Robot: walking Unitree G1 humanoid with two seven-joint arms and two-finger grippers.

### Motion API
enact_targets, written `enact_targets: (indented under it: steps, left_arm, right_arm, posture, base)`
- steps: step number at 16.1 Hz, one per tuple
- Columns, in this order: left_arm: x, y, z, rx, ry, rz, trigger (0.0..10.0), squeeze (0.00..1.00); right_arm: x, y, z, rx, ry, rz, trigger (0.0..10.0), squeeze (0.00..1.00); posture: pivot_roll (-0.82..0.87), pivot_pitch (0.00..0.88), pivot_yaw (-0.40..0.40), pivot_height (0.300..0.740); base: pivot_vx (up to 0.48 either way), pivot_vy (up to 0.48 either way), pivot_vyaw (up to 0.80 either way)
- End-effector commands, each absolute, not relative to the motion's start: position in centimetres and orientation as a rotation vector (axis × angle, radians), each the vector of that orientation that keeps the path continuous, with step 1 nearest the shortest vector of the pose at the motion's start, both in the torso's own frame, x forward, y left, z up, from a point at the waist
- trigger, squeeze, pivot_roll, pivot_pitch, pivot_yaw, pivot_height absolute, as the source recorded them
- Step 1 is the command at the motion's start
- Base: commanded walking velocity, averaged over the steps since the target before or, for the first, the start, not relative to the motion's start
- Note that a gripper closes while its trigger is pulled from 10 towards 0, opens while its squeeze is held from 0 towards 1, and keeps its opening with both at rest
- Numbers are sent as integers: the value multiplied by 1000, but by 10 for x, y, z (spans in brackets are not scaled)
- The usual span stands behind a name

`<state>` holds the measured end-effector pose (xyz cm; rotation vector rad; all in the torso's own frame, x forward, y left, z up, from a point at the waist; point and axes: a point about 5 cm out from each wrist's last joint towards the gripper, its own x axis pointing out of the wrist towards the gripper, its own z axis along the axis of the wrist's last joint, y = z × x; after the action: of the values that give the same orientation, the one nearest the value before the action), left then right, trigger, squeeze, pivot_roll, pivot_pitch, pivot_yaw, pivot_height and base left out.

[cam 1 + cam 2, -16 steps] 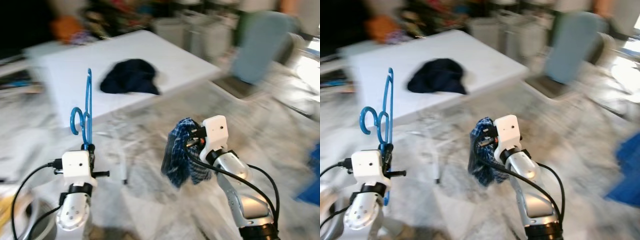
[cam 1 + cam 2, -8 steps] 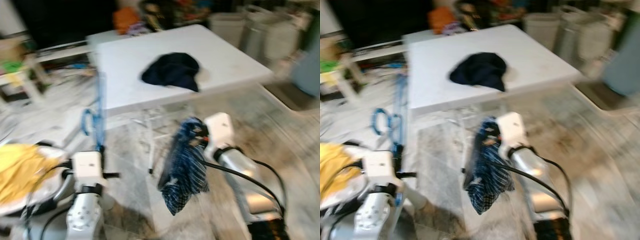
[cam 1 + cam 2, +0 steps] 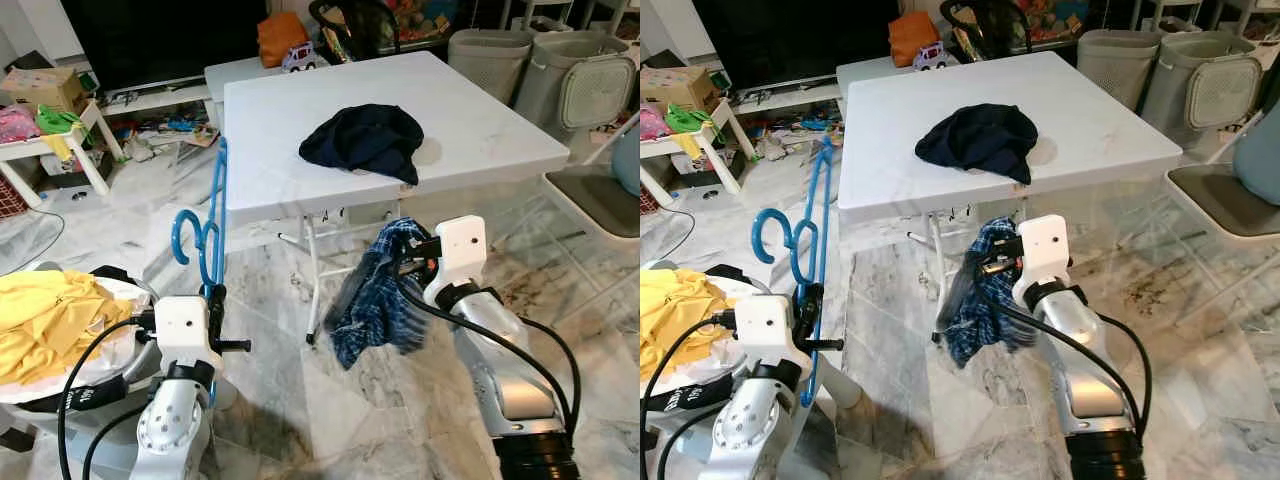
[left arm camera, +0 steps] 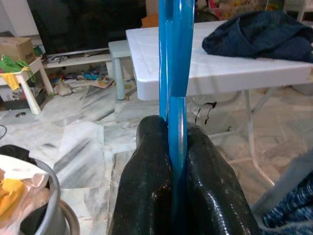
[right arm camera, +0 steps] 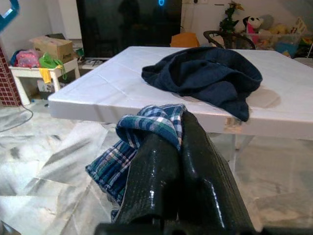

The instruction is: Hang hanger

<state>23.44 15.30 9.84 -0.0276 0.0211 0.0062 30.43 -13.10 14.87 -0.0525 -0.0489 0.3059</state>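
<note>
A blue plastic hanger (image 3: 212, 226) stands upright in my left gripper (image 3: 211, 296), which is shut on its lower bar; the hook curls to the left. The left wrist view shows the hanger (image 4: 174, 63) pinched between the black fingers (image 4: 146, 186). My right gripper (image 3: 408, 262) is shut on a blue plaid garment (image 3: 375, 305) that dangles below it, in front of the white table (image 3: 480, 130). In the right wrist view the plaid cloth (image 5: 146, 128) bunches over the fingers (image 5: 195, 171).
A dark navy garment (image 3: 365, 137) lies on the white table. A basket with yellow clothes (image 3: 45, 318) sits at my left. Laundry hampers (image 3: 545, 70) stand at the back right, a chair (image 3: 600, 195) at the right. A low white stand (image 3: 50, 135) and clutter line the far left.
The camera has swung and settled, so the picture is sharp now and the table sits centred ahead. Both grippers keep their holds on hanger and plaid garment.
</note>
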Motion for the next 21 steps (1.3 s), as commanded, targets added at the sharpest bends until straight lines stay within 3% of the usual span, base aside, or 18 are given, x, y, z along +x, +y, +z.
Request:
enact_targets:
  steps: [1,7,21]
  left_arm:
    - [240,154,113,-50,-22,16,10000,0]
    - [249,145,137,-74,-100,-3,10000,0]
    - [250,138,138,-95,-82,-7,10000,0]
  right_arm:
    - [305,-129,155,-47,-79,310,10000,0]
    - [308,-126,162,-91,-122,331,10000,0]
    - [311,-126,162,-78,-126,310,10000,0]
  posture:
    - [-52,0,76,740]
    - [-46,0,67,740]
    - [-46,0,66,740]
  base:
    - [364,0,0]
    - [361,0,0]
    - [344,0,456]
